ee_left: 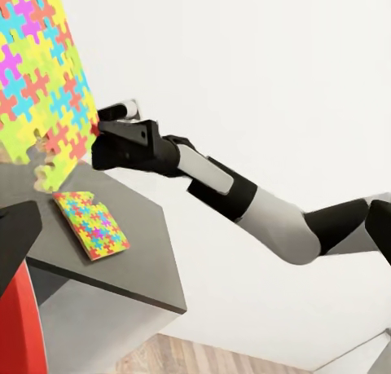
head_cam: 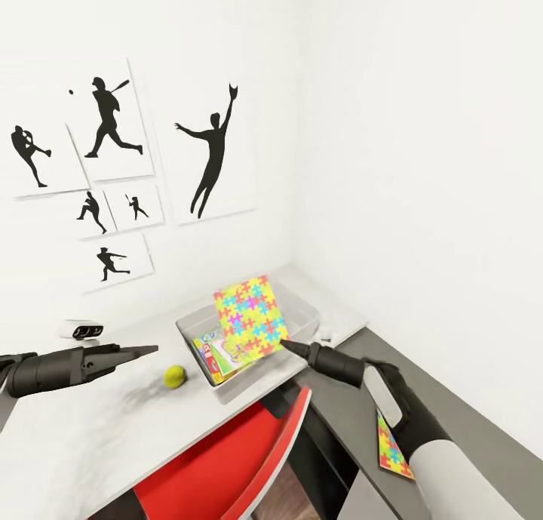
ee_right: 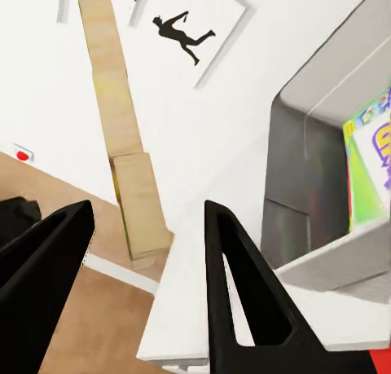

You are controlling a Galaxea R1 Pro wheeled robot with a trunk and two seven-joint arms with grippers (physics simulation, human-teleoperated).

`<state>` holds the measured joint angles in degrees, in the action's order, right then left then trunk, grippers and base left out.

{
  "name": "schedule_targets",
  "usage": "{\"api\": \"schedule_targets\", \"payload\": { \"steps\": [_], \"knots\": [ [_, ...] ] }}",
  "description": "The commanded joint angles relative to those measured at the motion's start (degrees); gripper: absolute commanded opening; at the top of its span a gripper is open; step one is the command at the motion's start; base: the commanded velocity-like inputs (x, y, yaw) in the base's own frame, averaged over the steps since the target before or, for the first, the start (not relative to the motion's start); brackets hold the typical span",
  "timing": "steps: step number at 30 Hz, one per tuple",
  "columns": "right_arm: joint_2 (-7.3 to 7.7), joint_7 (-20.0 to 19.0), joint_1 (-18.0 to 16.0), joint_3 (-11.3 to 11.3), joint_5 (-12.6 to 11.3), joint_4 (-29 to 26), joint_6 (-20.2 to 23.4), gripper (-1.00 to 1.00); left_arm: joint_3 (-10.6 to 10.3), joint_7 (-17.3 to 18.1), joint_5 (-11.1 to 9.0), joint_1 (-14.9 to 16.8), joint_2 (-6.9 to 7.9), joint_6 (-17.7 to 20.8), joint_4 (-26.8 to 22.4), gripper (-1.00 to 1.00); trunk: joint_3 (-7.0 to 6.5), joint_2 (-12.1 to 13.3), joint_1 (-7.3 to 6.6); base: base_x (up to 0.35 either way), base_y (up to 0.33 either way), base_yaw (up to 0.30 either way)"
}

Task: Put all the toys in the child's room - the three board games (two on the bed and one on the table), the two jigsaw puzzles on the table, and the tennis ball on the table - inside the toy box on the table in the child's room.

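Note:
The toy box (head_cam: 309,314) stands on the pale table (head_cam: 75,429) in the corner, with colourful board games (head_cam: 219,356) lying flat in it. One jigsaw puzzle (head_cam: 250,316) is held tilted above the box. My right gripper (head_cam: 288,346) is at its lower corner with the fingers apart; the puzzle's brown edge (ee_right: 114,105) runs between them. In the right wrist view a board game (ee_right: 368,170) shows past the toy box wall (ee_right: 301,187). The other jigsaw puzzle (head_cam: 394,448) lies on the lower dark top. The tennis ball (head_cam: 175,375) rests on the table, just right of my left gripper (head_cam: 151,349), which is wide open and empty.
A red chair (head_cam: 226,460) is tucked under the table's front edge. A small white device (head_cam: 81,328) sits at the back left of the table. Baseball silhouette pictures (head_cam: 113,127) hang on the wall. The left wrist view shows my right gripper (ee_left: 104,123) at the puzzle (ee_left: 41,72).

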<state>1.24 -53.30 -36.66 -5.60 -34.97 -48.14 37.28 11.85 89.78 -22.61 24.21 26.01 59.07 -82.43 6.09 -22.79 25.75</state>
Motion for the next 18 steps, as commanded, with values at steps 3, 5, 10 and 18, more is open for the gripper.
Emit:
{"api": "schedule_targets", "payload": {
  "steps": [3, 5, 10, 18],
  "knots": [
    [-0.06, 3.3, -3.5, 0.8, -0.3, 0.0, 4.3, -1.0, 0.0, 0.2, 0.0, 0.0, 0.01, 0.6, 0.0, 1.0, 0.14, -0.1, 0.03, 0.0, 0.011, 0.0],
    [-0.45, 5.6, -5.8, 1.0, -0.6, 0.0, 5.5, -1.0, 0.0, 0.2, 0.0, 0.0, 0.0, 0.6, 0.0, 1.0, 0.14, -0.1, 0.03, 0.0, 0.041, 0.0],
    [-2.73, 13.6, -13.8, 1.9, -1.5, 2.7, 9.3, -1.0, 0.0, 0.2, 0.0, 0.0, 0.0, 0.6, 0.0, 1.0, 0.14, -0.1, 0.03, 0.0, 0.013, 0.0],
    [-6.15, 27.7, -21.8, 3.7, -1.7, 10.3, 10.5, -1.0, 0.1, 0.2, 0.0, 0.0, -0.03, 0.6, 0.0, 1.0, 0.14, -0.1, 0.03, 0.0, 0.001, 0.0]
  ]
}}
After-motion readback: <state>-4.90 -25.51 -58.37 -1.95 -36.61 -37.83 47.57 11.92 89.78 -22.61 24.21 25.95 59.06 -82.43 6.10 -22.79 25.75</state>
